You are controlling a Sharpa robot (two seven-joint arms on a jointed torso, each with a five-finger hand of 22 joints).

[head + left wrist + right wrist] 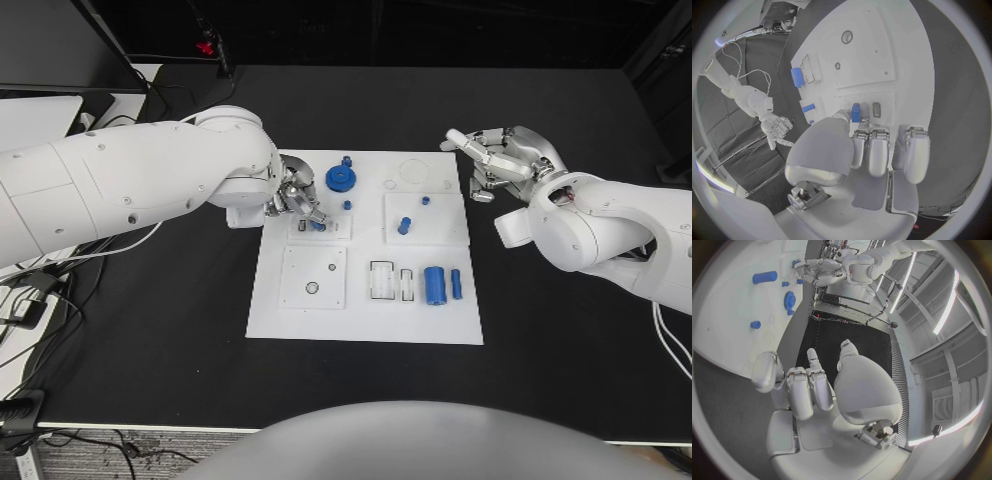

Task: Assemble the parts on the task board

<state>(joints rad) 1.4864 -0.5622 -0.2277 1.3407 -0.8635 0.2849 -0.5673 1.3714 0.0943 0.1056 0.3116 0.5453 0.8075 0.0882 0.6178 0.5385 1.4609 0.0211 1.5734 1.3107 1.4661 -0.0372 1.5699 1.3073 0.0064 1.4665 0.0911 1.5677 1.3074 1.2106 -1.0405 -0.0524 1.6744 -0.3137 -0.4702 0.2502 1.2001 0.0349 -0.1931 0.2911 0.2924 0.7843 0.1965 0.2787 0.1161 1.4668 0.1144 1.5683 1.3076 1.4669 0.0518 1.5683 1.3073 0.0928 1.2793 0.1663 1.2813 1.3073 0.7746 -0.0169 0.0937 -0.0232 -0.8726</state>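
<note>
- Surface: black table [577, 360]; white task board [368, 330] at its middle, long axis running away from the robot.
- Edges: bare black table on every side of the board; monitor [51, 45] at the far left corner.
- Parts: blue gear [340, 179] at the far edge; short blue peg [404, 225] on the right raised plate; blue cylinder [434, 285] and thin blue pin [456, 283] side by side, long axes lengthwise along the board.
- Left hand [293, 200]: over the board's far-left plate, fingers pinching a small blue part [855, 113].
- Right hand [498, 160]: off the board's far-right corner, fingers curled, holding nothing.
</note>
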